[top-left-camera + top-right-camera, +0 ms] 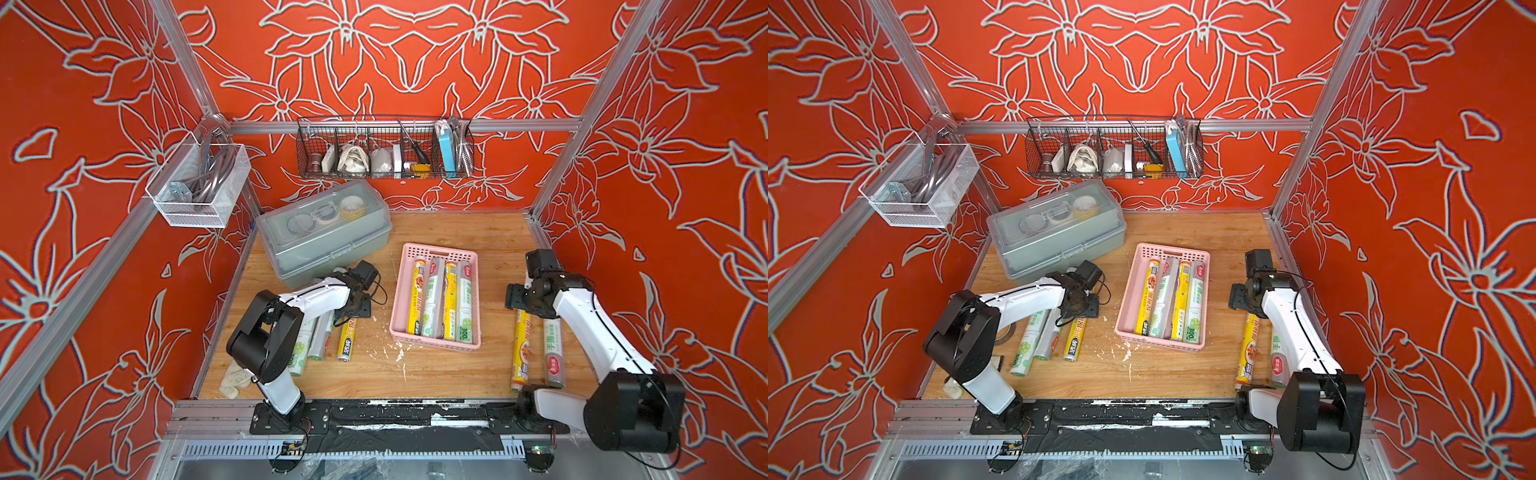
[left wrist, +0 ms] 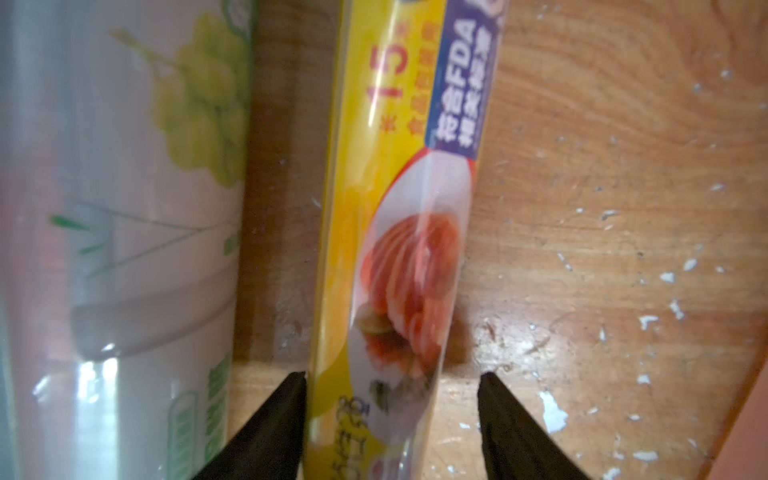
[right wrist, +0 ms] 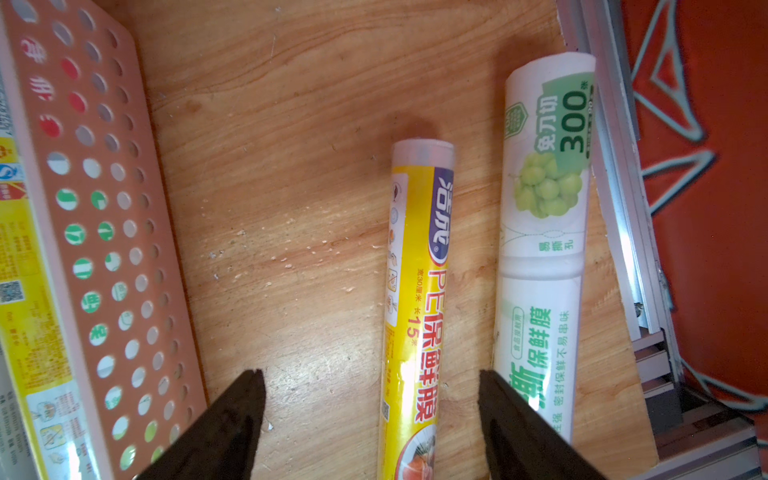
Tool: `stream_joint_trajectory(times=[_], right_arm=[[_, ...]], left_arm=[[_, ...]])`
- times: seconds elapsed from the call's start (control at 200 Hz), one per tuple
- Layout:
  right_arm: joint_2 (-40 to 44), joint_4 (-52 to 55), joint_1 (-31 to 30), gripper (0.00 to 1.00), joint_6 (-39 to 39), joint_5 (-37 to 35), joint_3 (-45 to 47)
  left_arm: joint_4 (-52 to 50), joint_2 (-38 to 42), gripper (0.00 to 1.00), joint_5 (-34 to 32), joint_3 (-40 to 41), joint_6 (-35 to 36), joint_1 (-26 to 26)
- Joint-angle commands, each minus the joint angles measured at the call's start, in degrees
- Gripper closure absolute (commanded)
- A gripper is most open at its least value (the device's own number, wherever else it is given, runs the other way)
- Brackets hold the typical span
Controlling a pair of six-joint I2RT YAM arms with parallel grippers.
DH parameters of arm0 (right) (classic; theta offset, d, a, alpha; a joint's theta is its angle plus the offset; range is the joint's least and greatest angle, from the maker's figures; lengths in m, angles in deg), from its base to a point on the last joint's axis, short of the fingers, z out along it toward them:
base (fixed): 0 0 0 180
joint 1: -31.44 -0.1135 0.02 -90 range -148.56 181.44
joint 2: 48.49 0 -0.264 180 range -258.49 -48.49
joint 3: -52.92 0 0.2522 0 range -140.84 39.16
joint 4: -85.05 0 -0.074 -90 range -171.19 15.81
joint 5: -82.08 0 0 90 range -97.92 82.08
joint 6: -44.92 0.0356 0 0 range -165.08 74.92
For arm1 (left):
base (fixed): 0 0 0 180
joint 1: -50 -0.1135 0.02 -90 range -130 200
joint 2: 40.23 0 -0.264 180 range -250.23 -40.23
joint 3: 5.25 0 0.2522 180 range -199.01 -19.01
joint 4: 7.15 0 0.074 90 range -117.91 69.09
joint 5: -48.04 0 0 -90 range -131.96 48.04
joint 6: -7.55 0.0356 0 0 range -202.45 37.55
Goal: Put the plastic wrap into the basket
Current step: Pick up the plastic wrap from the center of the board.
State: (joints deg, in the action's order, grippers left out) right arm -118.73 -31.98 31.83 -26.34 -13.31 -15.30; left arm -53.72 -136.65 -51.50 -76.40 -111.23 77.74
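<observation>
Left wrist view: my left tool stands open astride the yellow roll, holding nothing; closing off-centre may push it away from the white roll.

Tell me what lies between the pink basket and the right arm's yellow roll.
Bare flecked table between basket and yellow roll, with one right claw finger above it, in the right wrist view.
</observation>
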Motion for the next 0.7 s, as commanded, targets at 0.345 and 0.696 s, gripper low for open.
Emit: stream_joint_trajectory(times=[0.345,0.696], right_arm=[[0.7,0.4,0.3,0.19,-0.3,0.9,-0.6],[0.7,0.4,0.4,0.19,-0.2,1.1,-0.4]], left_arm=[[0.3,-1.4,0.36,1.1,0.5,-1.5,1.2],[2.3,-1.8,0.43,2.5,2.2,-2.1,1.3]])
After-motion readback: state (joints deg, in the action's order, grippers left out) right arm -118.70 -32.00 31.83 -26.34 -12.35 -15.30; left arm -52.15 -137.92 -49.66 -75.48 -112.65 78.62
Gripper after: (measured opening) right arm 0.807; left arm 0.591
